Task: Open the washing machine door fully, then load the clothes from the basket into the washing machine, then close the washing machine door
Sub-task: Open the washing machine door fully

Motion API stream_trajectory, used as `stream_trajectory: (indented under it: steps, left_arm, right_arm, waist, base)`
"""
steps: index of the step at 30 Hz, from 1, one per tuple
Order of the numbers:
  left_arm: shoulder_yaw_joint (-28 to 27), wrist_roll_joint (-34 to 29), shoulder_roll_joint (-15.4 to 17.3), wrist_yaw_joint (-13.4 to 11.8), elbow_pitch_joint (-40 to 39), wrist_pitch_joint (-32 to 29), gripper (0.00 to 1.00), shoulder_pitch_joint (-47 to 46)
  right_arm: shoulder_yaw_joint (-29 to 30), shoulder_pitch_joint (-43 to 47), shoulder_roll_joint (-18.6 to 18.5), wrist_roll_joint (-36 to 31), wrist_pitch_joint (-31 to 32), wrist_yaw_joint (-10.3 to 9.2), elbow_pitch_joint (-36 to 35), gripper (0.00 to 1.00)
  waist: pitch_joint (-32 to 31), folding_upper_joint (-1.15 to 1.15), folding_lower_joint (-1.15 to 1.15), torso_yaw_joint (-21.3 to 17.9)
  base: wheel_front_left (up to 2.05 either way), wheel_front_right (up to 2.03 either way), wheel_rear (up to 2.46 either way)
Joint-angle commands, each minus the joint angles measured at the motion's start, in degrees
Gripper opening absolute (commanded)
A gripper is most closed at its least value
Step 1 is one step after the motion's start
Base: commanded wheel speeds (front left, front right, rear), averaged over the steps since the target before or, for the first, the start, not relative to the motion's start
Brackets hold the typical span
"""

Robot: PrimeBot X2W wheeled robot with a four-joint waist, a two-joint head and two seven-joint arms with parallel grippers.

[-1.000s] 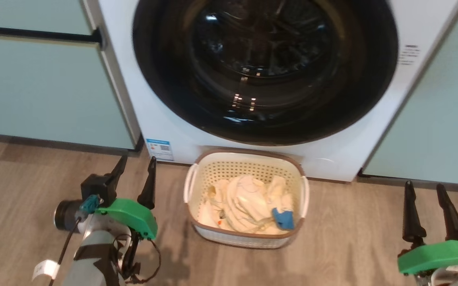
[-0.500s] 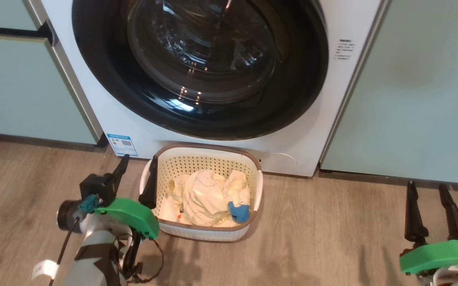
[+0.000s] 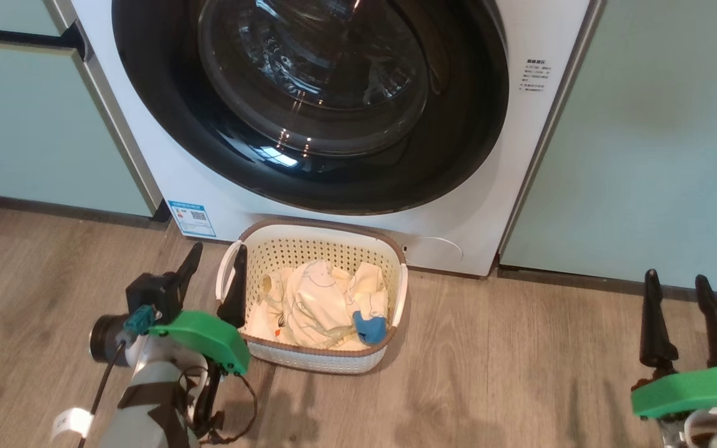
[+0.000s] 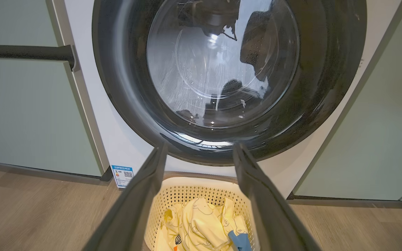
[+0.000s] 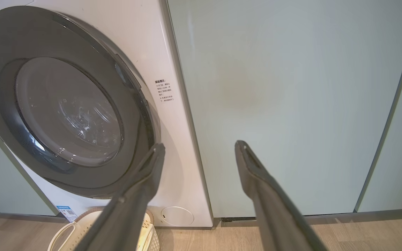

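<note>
The large round washing machine door with a glossy black rim [image 3: 309, 106] sits shut in the big white front-loading washing machine [image 3: 221, 205]. The cream-white perforated basket [image 3: 321, 252] stands on the wood-plank floor [image 3: 489, 348] at the machine's foot, with the cream-yellow clothes [image 3: 318, 305] inside. The left gripper [image 3: 218, 249] is spread wide and empty just beside the basket's left handle. The right gripper [image 3: 676, 277] is equally wide, over open floor before the pale green cabinet [image 3: 645, 155]. Since a second ago the head view has swung, while the things keep their places.

The head camera has swung right, so the washing machine [image 3: 458, 225] and the basket [image 3: 318, 362] sit further left; the right gripper [image 3: 675, 277] has edged forward.
</note>
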State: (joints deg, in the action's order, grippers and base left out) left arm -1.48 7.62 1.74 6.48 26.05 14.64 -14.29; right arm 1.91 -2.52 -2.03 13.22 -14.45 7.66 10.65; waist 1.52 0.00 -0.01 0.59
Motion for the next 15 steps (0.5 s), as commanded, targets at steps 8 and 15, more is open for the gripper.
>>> stream_trajectory:
  steps: [8,15]
  left_arm:
    - [-1.41,-0.05,1.14,0.38,-1.56,0.36,1.0,-2.18]
    - [-0.72,1.31,1.14,0.06,-1.43,0.36,1.0,-1.2]
  right_arm:
    - [-1.94,-3.94,-0.85,5.41,-0.55,-0.17,-1.18,0.0]
    - [-3.67,-8.7,-0.85,17.43,-0.55,-0.17,3.37,0.0]
  waist:
    - [-0.02,0.0,0.01,0.08]
    - [0.3,0.0,0.01,0.26]
  base:
    - [0.0,0.0,0.0]
    - [0.0,0.0,0.0]
